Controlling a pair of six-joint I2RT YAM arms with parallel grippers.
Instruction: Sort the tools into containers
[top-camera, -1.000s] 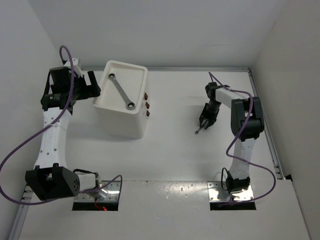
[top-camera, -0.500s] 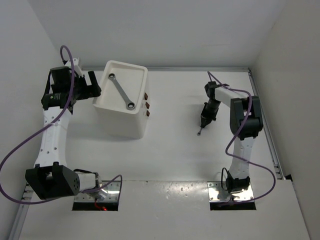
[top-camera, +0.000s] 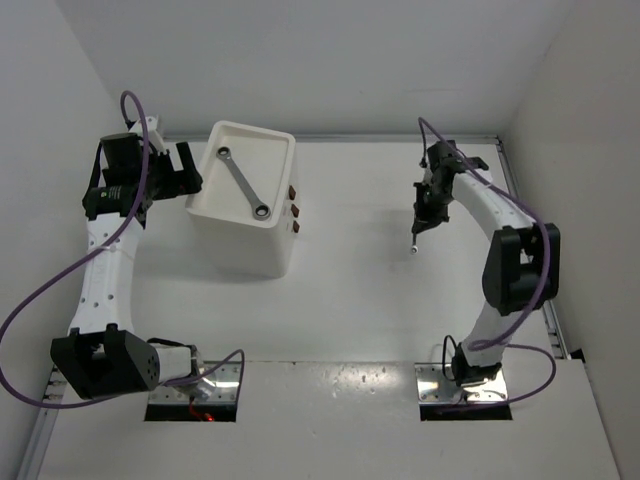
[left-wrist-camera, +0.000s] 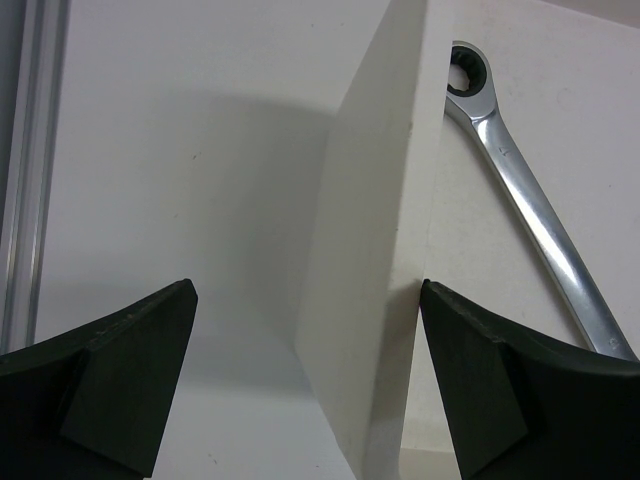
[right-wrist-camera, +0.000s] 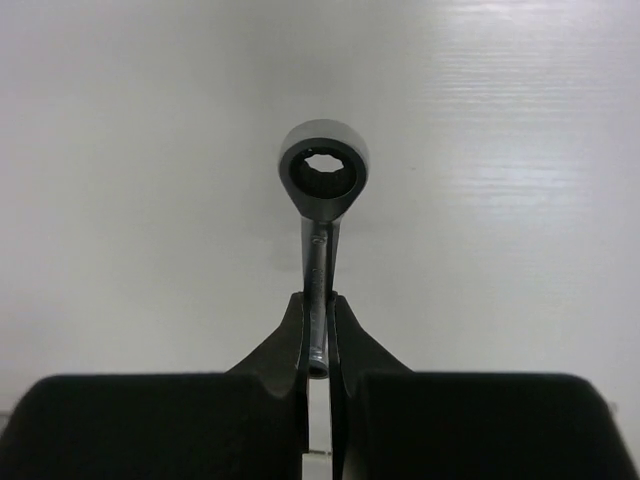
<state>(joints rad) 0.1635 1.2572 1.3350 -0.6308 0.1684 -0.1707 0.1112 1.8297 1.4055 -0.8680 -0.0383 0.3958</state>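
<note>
Done: 1 long silver metal wrench (top-camera: 243, 182) lying diagonally in the shallow top tray of the white plastic box unit (top-camera: 240, 240).
In hand: 2nd silver ring-ended wrench (right-wrist-camera: 322, 178), lifted off the table, well to the right of the box unit, not yet delivered.
Left to do: by the look of it, carrying that wrench across to the box unit and releasing it there. No other tools in view, so possibly the last item.
Drawers: 3 small red-brown handles (top-camera: 294, 211) on the box unit's right face, all seemingly pushed in.
Right gripper (right-wrist-camera: 318, 335): clamped tight on the wrench's shank, ring end sticking out past the fingertips.
Right arm: stretched far forward from its base, wrist tipped down, wrench hanging nose-down over the table.
Left gripper (top-camera: 189, 168): spread wide, holding nothing, aimed at the box unit's left wall. Wall edge framed between the 2 fingers in the wrist view, no contact visible.
Left arm: reaching forward on the box unit's left, wrist about level with the tray rim.
</note>
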